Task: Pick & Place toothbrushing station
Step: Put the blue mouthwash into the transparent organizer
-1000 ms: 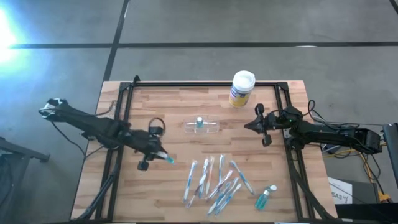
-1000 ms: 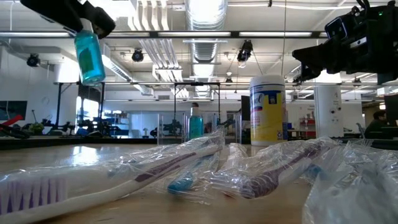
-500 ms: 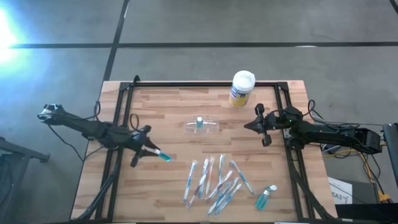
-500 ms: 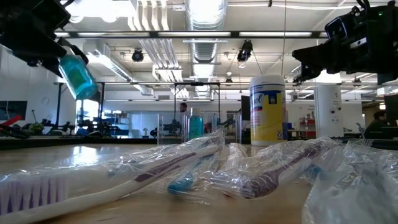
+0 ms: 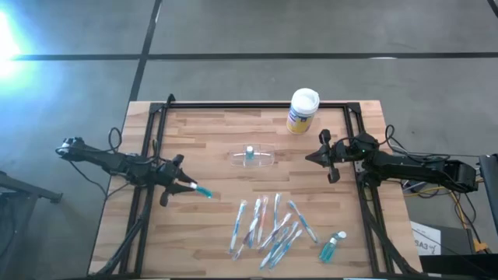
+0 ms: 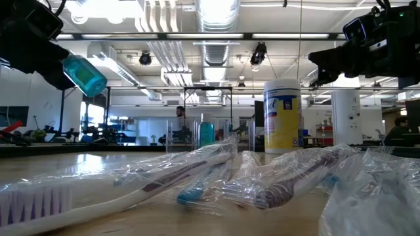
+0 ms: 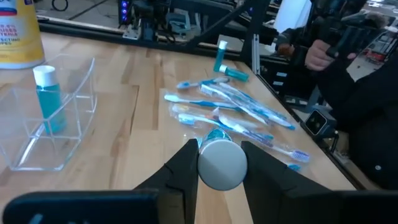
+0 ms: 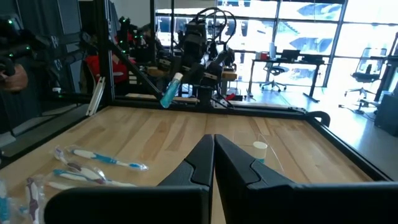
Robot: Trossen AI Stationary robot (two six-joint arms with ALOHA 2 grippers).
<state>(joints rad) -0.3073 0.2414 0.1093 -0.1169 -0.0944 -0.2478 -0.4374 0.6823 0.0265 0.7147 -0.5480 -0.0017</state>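
Note:
The see-through holder (image 5: 254, 158) lies on the table's middle with a small teal bottle (image 5: 250, 152) in it; it also shows in the left wrist view (image 7: 59, 121). My left gripper (image 5: 180, 187) hangs over the table's left part, left of the holder, shut on a second small teal bottle (image 5: 202, 191) with a white cap. My right gripper (image 5: 321, 155) is shut and empty at the right, beside the holder's right end. In the low view the held bottle (image 6: 84, 73) is tilted high above the table. My left gripper pinches the teal bottle at its white-capped end (image 7: 222, 165) between its two fingers, one on each side. The fingers point toward the table's right, about level, and the teal body (image 5: 204, 192) sticks out past the fingertips along them. The bottle is lifted clear and tilted.
A yellow-and-blue canister (image 5: 302, 110) with a white lid stands at the far edge. Several wrapped toothbrushes (image 5: 272, 225) lie near the front middle, with two more teal bottles (image 5: 331, 247) to their right. A black frame (image 5: 257, 105) rims the table. A person (image 7: 348, 68) stands beyond the table.
My left gripper has drawn back toward the table's left edge with the teal bottle, still shut on it. It has tipped: the bottle hung upright below the fingers a second ago and now slants nearly level, its body toward the table's right.

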